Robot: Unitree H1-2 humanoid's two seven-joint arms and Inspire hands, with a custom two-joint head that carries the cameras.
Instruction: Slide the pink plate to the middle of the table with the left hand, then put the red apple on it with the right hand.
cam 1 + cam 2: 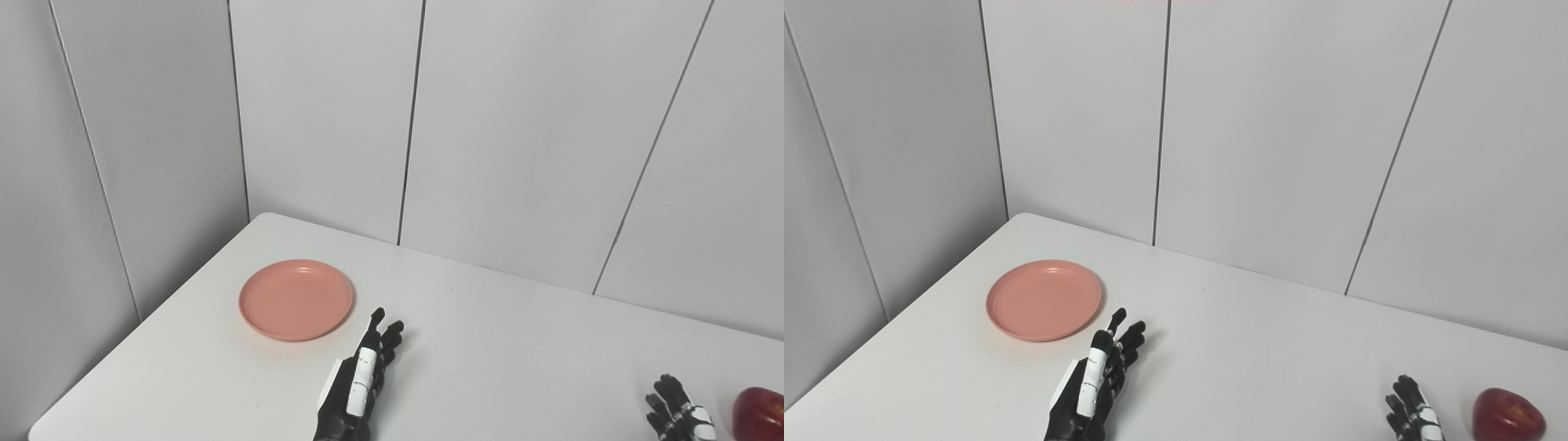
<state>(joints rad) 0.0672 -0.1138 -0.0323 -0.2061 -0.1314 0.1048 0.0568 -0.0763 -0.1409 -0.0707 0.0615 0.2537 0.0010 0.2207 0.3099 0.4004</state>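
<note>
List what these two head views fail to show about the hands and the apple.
- Right robot hand: palm and wrist cut by the bottom edge in both views; open or shut unclear.
- Red apple: right side cut by the left eye view's edge.
- Left robot hand: edge-on, palm hidden.

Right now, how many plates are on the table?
1. The pink plate lies empty at the far left of the table, just beyond the left hand. Nothing in view could hide another one.
</note>
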